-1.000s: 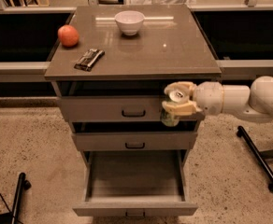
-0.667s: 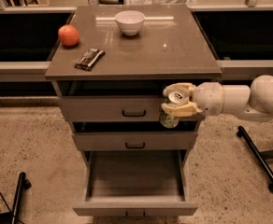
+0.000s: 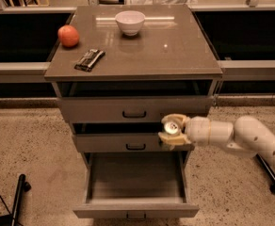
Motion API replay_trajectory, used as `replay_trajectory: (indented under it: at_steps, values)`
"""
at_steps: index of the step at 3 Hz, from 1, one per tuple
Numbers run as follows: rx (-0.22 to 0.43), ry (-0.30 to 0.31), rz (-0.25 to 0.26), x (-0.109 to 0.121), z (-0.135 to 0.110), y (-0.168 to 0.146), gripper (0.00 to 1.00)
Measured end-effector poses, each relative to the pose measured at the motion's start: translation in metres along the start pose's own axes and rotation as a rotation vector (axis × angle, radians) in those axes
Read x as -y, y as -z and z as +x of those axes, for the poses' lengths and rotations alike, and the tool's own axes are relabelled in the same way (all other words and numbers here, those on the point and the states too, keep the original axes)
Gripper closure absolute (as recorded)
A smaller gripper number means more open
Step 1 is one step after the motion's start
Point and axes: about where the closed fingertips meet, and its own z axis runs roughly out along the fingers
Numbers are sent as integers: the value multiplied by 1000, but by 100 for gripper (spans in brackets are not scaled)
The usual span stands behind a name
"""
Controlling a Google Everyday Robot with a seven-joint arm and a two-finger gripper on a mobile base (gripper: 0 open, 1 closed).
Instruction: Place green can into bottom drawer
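The green can (image 3: 172,127) is gripped between the fingers of the gripper (image 3: 168,129), with its silver top turned toward the camera and most of its body hidden by the fingers. The gripper is held at the front right of the cabinet (image 3: 175,46), level with the middle drawer (image 3: 123,142) and above the right edge of the bottom drawer (image 3: 135,210). The arm (image 3: 241,135) is stretched in from the cabinet's right.

The bottom drawer is pulled well out from the cabinet, and its bare grey floor is exposed. The can is not inside it. The middle drawer and the top drawer (image 3: 104,109) are pushed in, so their contents cannot be seen.

On the cabinet's top, a white bowl (image 3: 130,22) is set near the back, showing its outer side and some of its plain interior. A red-orange fruit (image 3: 68,36) and a dark packet (image 3: 89,60) are placed toward the left.
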Motion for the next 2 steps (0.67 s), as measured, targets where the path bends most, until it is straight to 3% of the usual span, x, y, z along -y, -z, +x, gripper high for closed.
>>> replay_trajectory:
  at_steps: [1,2]
  values:
    - [-56,15,4,-21,84,-8,100]
    - [-14,55,7,-12,87,8,100]
